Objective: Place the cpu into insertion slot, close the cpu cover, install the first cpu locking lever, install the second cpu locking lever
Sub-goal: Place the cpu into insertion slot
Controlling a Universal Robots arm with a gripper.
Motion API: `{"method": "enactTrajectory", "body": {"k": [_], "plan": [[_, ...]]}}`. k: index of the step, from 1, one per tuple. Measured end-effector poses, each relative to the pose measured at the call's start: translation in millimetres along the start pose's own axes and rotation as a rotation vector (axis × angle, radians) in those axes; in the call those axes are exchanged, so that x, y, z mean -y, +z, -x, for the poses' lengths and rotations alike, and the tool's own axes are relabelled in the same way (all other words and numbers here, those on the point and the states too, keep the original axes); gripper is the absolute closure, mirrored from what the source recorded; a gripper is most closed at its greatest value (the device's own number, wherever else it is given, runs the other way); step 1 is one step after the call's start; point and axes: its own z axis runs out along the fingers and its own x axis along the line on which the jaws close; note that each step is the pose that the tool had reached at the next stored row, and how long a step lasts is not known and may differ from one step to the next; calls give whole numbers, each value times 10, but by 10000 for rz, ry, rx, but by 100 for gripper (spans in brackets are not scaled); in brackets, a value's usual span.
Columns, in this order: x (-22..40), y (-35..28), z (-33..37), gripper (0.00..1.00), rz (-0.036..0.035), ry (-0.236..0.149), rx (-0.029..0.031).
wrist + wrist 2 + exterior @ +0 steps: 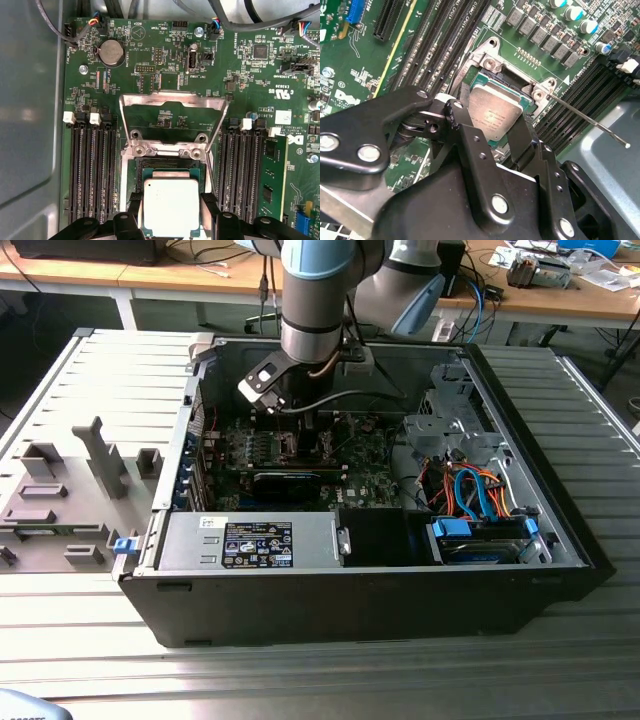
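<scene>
The cpu (171,206) (496,112), a small square chip with a dull silver top, sits between my gripper's black fingers (134,210), one on each of two opposite edges. It hovers low over the insertion slot (170,166) (492,76), whose far part shows beyond the chip; I cannot tell if the chip touches it. My gripper (171,216) (494,109) is shut on the cpu. The cpu cover (172,102), a silvery frame with a large window, stands swung open past the slot's hinge. A thin locking lever (585,122) sticks out free beside the slot. In the exterior view my gripper (300,435) is down inside the computer case.
Long black memory slots (92,170) (245,170) flank the socket on both sides. A coin battery (112,52) and cable plugs sit beyond the cover. The case walls (350,600), a power supply (250,540) and a drive cage with orange and blue cables (470,495) hem the board in.
</scene>
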Motion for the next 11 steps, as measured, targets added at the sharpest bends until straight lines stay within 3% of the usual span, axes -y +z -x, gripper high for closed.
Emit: {"method": "enactTrajectory", "body": {"k": [11], "plan": [[-15, 61, -24, 45, 4, 472, -3]]}}
